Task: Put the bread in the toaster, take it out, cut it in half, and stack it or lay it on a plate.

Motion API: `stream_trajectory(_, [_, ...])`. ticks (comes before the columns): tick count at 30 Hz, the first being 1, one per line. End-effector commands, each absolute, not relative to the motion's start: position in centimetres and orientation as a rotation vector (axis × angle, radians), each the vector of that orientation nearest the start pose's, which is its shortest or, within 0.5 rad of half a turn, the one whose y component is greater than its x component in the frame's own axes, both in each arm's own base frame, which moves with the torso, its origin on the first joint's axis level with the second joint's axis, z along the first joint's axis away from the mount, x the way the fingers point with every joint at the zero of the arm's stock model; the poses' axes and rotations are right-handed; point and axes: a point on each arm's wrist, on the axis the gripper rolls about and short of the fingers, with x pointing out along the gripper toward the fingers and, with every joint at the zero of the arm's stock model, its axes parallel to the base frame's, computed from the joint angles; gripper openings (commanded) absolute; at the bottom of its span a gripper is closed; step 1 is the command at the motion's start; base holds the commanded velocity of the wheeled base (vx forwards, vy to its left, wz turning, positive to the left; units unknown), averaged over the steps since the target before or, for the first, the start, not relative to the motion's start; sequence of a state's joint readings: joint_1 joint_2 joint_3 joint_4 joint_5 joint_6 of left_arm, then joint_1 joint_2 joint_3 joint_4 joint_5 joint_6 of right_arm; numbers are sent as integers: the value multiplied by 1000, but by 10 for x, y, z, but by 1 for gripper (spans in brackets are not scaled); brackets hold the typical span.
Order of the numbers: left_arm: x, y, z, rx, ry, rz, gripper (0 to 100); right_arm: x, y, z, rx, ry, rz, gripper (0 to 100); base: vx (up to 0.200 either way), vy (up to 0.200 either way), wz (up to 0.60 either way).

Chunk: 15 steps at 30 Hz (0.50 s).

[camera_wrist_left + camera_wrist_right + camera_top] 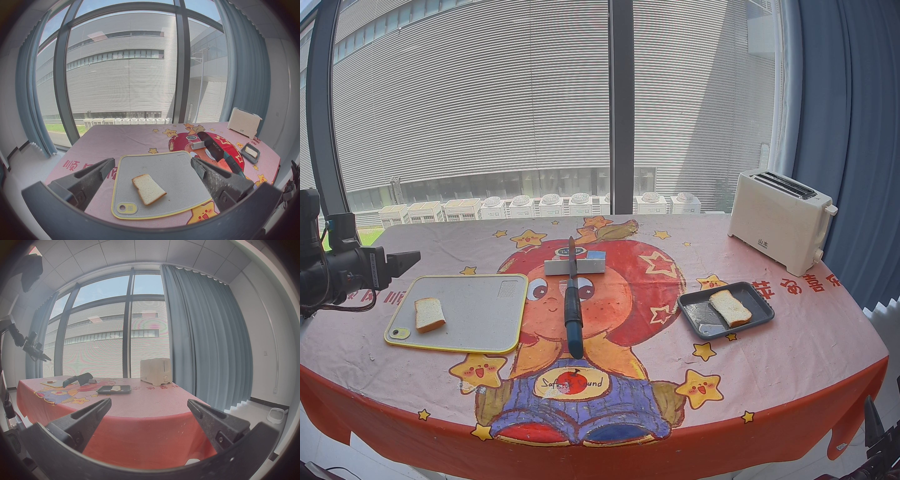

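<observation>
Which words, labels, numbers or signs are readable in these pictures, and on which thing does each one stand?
On the tablecloth: letters in a yellow oval, broken by a drawn apple; no whole word readable.
On the tablecloth: red characters beside the toaster and the cutting board; unsure.
On the toaster front: small mark, too small.
On the knife blade: print, blurred.
On the knife rest: dark label, too small.
</observation>
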<state>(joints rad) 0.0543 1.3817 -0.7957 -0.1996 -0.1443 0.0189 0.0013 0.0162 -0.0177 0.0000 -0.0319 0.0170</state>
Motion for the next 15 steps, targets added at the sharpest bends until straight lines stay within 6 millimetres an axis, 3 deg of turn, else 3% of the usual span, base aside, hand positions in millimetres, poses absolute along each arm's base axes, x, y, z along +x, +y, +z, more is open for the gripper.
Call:
stream_trajectory(1, [239,10,213,-36,424,-86,100,-23,-1,76,17,-2,-31,100,0,0,0])
stream_trajectory(15, [264,13,194,-25,502,0,100,-23,-1,76,17,-2,-31,100,0,0,0])
